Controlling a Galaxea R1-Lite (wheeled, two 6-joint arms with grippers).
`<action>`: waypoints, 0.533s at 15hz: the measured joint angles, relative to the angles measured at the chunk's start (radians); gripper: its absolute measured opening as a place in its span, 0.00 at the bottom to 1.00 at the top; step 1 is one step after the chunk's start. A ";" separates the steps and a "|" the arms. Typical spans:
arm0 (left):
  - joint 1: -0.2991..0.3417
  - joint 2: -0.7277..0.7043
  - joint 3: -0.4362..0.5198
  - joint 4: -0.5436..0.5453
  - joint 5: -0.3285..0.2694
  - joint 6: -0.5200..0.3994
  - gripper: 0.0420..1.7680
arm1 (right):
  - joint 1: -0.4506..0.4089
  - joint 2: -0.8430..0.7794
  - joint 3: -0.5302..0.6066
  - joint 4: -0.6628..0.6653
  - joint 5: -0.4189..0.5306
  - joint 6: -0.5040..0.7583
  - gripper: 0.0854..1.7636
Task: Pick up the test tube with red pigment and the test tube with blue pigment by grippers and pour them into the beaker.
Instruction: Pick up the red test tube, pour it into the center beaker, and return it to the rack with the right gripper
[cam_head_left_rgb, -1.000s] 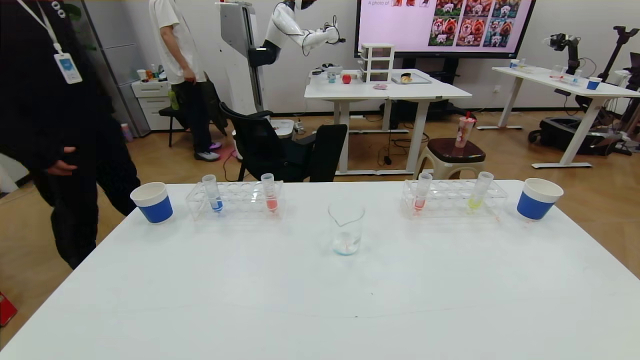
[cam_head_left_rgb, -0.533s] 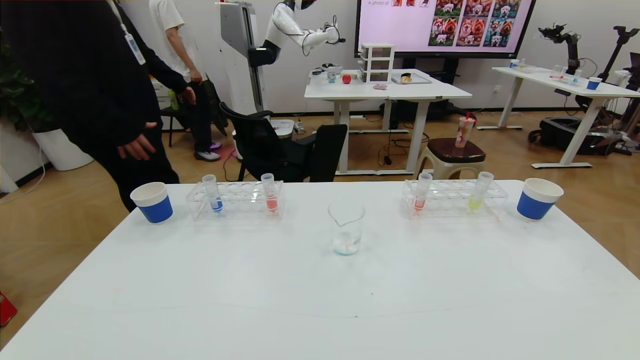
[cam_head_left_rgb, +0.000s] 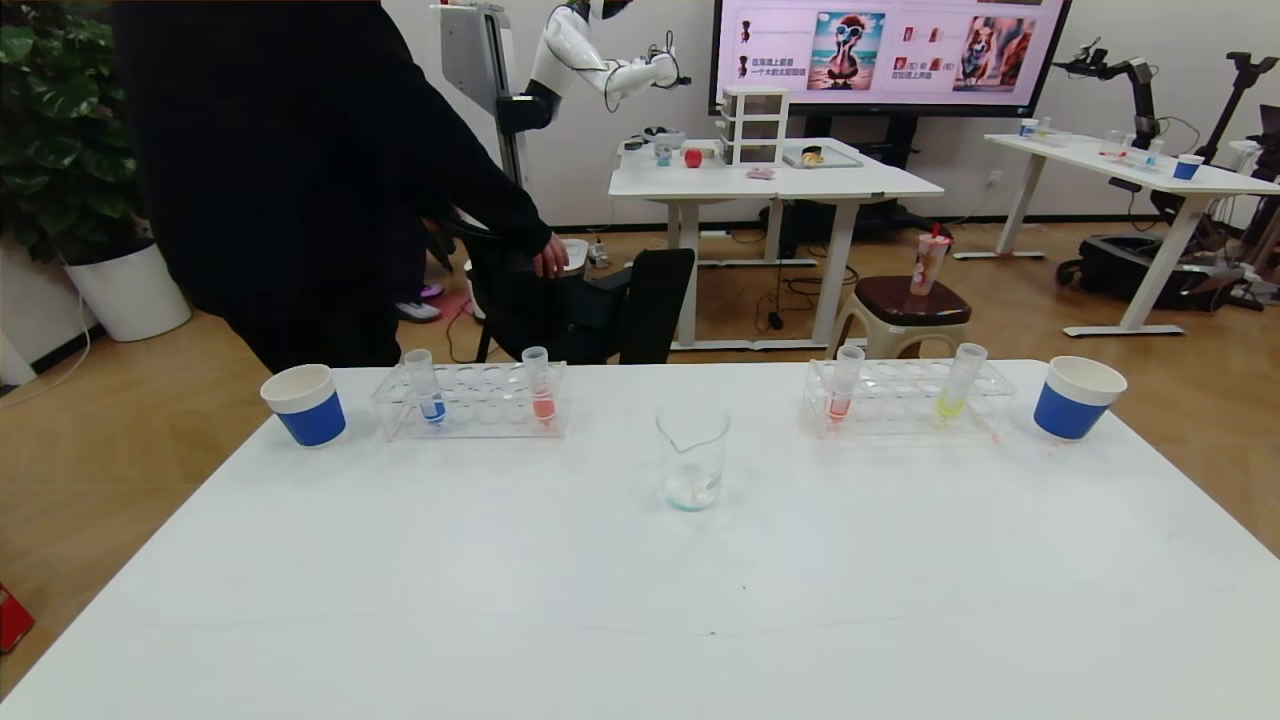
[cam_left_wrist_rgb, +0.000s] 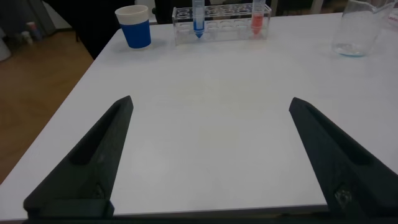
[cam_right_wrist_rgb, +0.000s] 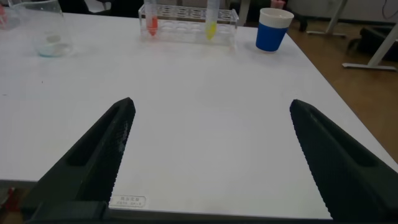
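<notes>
- Paper cup (cam_head_left_rgb: 304, 404), blue band, stands at the left end of the far table row in the head view.
- Just right of it, the left rack (cam_head_left_rgb: 470, 400) holds the blue tube (cam_head_left_rgb: 425, 385) at its left end and a bright coral-red tube (cam_head_left_rgb: 538, 387) at its right end, both upright.
- Left gripper (cam_left_wrist_rgb: 208, 155) is empty, fingers spread wide, hovering low over the near table; not visible in the head view.
- In the left wrist view the blue tube (cam_left_wrist_rgb: 198, 17) sits at upper centre, well apart and straight ahead, slightly left of the midline between the fingers.
- Beaker (cam_head_left_rgb: 692, 455) stands at table centre between the racks, lip toward the camera, with a trace of pale liquid at the bottom.
- The right rack (cam_head_left_rgb: 905, 396) holds the pale pink-red tube (cam_head_left_rgb: 844, 383) at its left end and a yellow tube (cam_head_left_rgb: 960, 381) toward its right end.
- Right gripper (cam_right_wrist_rgb: 208, 155) is empty, fingers spread wide, low over the near table; the pink-red tube (cam_right_wrist_rgb: 151, 17) sits upper left in its view, far ahead.
- Second blue-banded cup (cam_head_left_rgb: 1075, 397) closes the row at right.
- Key relation, my read: each tube's long axis is vertical, so it needs a side-on grasp. The left arm is nearer the blue tube, the right arm nearer the pink-red one. Both are a long forward reach.
- A person in black (cam_head_left_rgb: 300, 180) stands behind the table at upper left, near the left rack.
</notes>
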 joint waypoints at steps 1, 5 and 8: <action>0.000 0.000 0.000 0.000 0.000 0.000 0.99 | -0.001 0.000 -0.026 0.005 0.000 0.000 0.98; 0.000 0.000 0.000 0.000 0.000 0.000 0.99 | 0.006 0.089 -0.163 -0.005 0.007 0.004 0.98; 0.000 0.000 0.000 0.000 0.000 0.000 0.99 | 0.046 0.266 -0.239 -0.100 0.009 0.011 0.98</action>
